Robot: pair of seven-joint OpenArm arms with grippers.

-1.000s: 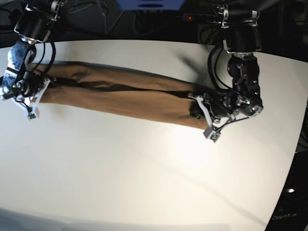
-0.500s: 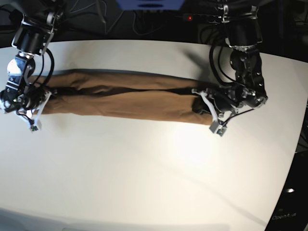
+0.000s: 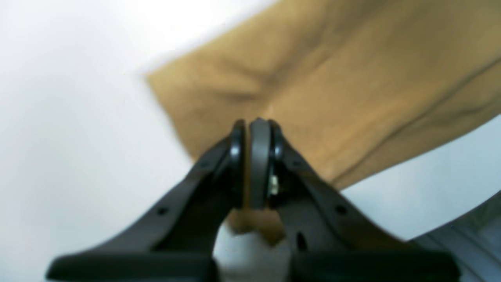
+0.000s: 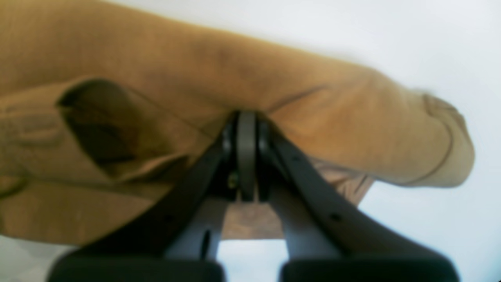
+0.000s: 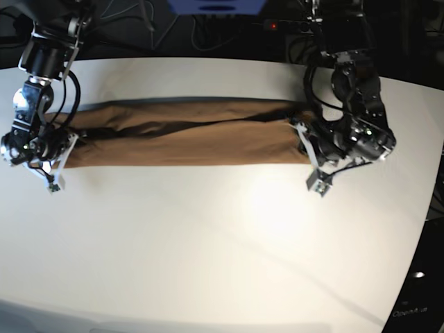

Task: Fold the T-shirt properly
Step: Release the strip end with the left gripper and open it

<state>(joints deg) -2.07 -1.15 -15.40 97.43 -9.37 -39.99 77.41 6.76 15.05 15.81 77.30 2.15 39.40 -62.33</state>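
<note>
The left gripper [image 3: 254, 129] has its jaws pressed together on the tan-brown T-shirt [image 5: 187, 135], pinching the cloth near one end; in the left wrist view the fabric spreads away from the tips toward the upper right, with a seam running along its lower edge. The right gripper [image 4: 246, 121] is likewise clamped on the T-shirt, its tips buried in a fold beside a rolled sleeve hem and a dark, pocket-like opening in the cloth.

In the base view the left gripper [image 5: 305, 139] holds the end of the shirt that lies toward the desk's right edge, and the right gripper [image 5: 69, 142] holds the end toward the left edge. Between them the T-shirt is stretched into a long narrow band, lying roughly parallel to the desk's far edge and nearer that edge than the near one. A dark crease runs lengthwise along the band's upper half. The white desk [image 5: 222, 243] carries the cloth; a bright glare patch sits just in front of the shirt's right part.
</note>
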